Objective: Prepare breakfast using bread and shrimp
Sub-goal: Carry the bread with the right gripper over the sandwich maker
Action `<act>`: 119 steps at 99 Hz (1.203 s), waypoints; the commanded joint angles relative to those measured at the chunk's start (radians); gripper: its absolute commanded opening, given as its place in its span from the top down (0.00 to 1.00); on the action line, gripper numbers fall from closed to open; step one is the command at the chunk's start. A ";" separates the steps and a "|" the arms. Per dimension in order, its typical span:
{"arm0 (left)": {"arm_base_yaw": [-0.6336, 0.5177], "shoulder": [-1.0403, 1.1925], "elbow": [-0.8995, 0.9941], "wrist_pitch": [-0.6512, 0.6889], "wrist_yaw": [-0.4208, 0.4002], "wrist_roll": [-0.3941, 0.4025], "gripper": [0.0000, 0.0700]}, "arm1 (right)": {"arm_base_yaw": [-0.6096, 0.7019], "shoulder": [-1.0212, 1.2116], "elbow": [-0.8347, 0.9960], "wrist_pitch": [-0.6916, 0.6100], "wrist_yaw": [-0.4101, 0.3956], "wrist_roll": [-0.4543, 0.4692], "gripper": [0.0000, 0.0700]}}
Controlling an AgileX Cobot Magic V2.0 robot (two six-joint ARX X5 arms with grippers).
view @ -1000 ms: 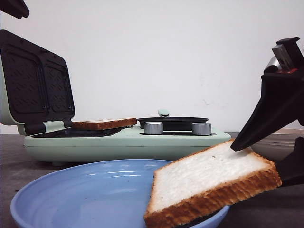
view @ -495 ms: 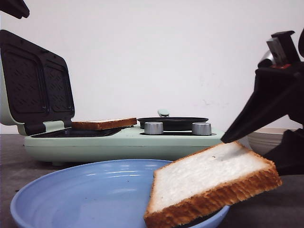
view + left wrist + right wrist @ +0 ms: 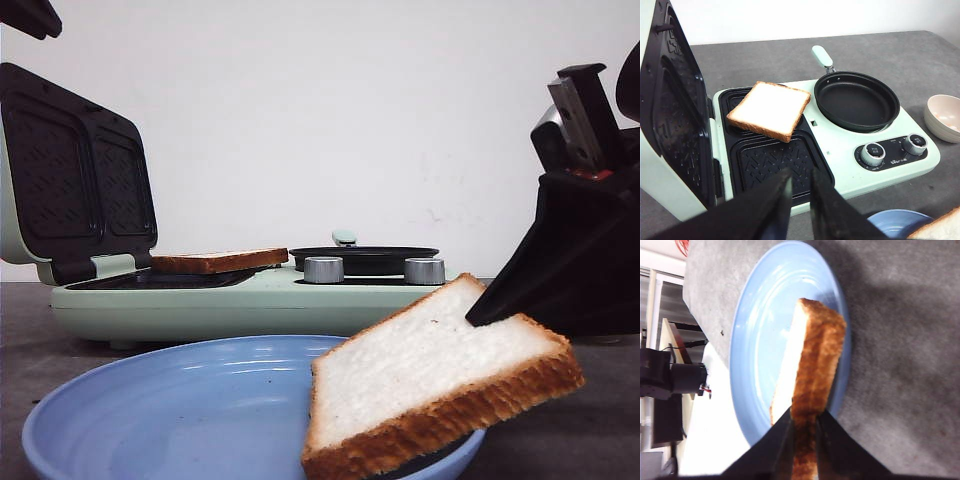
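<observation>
The right gripper [image 3: 804, 440] is clamped on one slice of bread [image 3: 435, 385], with one finger on each face of the slice at its crust edge, as the right wrist view shows. In the front view the slice is tilted, its lower corner over the near edge of the blue plate [image 3: 180, 410] and its higher end raised toward the gripper; whether the lower corner touches the plate cannot be determined. The second slice of bread [image 3: 770, 109] lies flat on the far section of the sandwich maker's [image 3: 835, 150] ribbed lower plate, overlapping its rim slightly. The hinged lid [image 3: 675, 120] of the appliance stands raised and open on the robot's left side. A black frying pan [image 3: 856, 100] with a mint-green handle sits on the appliance's other half, and two metal knobs [image 3: 872, 153] are mounted on the front panel below it. The left gripper [image 3: 801, 187] hangs above the near edge of the appliance; its fingers are nearly together with a narrow gap between them and nothing held. A pale bowl [image 3: 944, 117] stands on the grey table [image 3: 900, 50] just beyond the knob end of the appliance. The shrimp cannot be identified in any view.
</observation>
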 commanded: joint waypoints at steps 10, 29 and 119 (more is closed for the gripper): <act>-0.004 0.003 0.006 0.012 -0.001 0.004 0.96 | 0.005 0.012 0.045 0.062 -0.079 0.063 1.00; -0.004 0.002 0.006 0.014 -0.003 0.004 0.96 | 0.006 0.012 0.146 0.110 -0.092 0.146 1.00; -0.003 -0.027 0.006 0.100 -0.063 0.002 0.96 | 0.204 0.447 0.790 0.096 0.040 0.303 1.00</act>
